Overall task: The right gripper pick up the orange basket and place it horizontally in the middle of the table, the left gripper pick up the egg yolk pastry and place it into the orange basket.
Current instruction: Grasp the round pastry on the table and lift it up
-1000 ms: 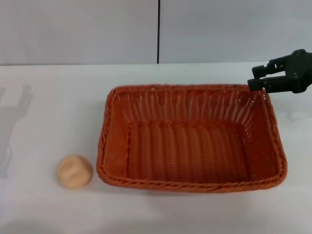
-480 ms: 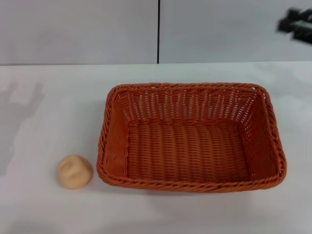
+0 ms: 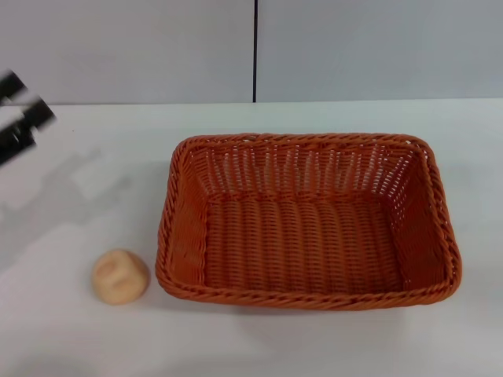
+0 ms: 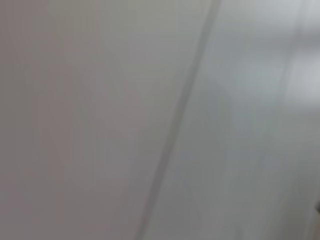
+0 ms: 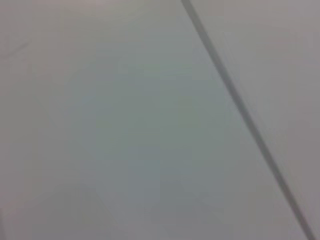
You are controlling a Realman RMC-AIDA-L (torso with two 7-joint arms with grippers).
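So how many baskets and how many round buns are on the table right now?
orange basket: 1
egg yolk pastry: 1
Total: 2 things on the table

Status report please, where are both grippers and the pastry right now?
Left gripper at far left edge, off the pastry. Right gripper out of view. Egg yolk pastry on table, left of empty orange basket. Nothing in the way.

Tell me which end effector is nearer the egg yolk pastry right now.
Left. The left end effector is at the head view's left edge, above and behind the egg yolk pastry, not touching it. The right end effector is out of view.
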